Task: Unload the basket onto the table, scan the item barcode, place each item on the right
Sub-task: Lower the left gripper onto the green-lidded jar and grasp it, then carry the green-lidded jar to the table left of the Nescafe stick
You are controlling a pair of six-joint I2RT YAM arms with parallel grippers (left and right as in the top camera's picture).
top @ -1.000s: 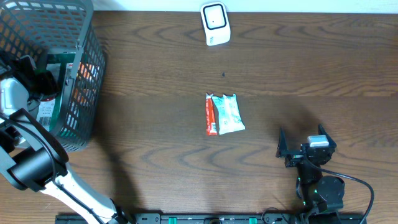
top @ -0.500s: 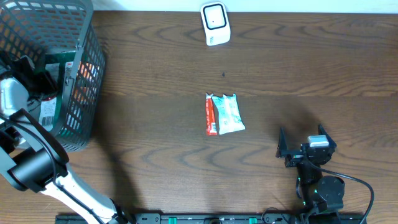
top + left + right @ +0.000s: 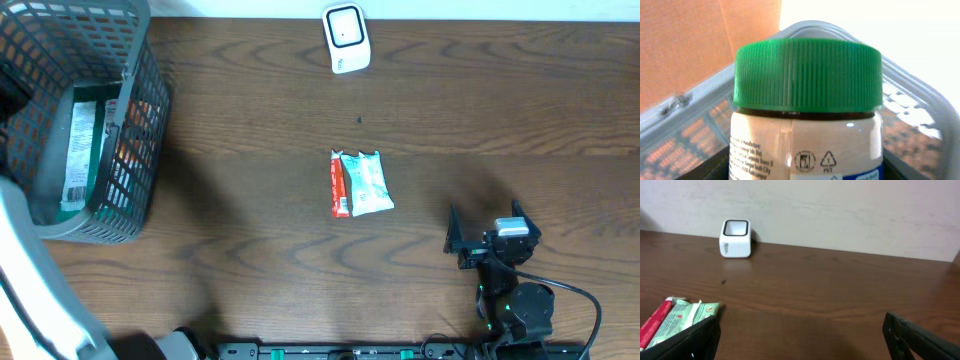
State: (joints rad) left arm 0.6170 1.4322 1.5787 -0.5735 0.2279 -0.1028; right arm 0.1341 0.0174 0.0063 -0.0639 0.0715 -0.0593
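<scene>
A jar (image 3: 807,145) with a ribbed green lid (image 3: 807,75) and a pale printed label fills the left wrist view. My left gripper (image 3: 805,172) is shut on it, its dark fingers (image 3: 715,167) just showing on either side of the jar's body. No barcode shows on the jar's visible side. Overhead, only the blurred white left arm (image 3: 20,270) shows at the left edge. The white scanner (image 3: 345,38) stands at the far middle of the table. My right gripper (image 3: 485,232) rests open at the near right, with nothing between its fingers (image 3: 685,340).
A grey wire basket (image 3: 135,110) stands at the far left with packets inside, and its rim (image 3: 920,115) is right behind the jar. A red packet (image 3: 339,185) and a green-white packet (image 3: 367,183) lie at the table's middle.
My left arm has lifted up out of the basket toward the camera, carrying the jar. The right arm and the packets have not moved.
</scene>
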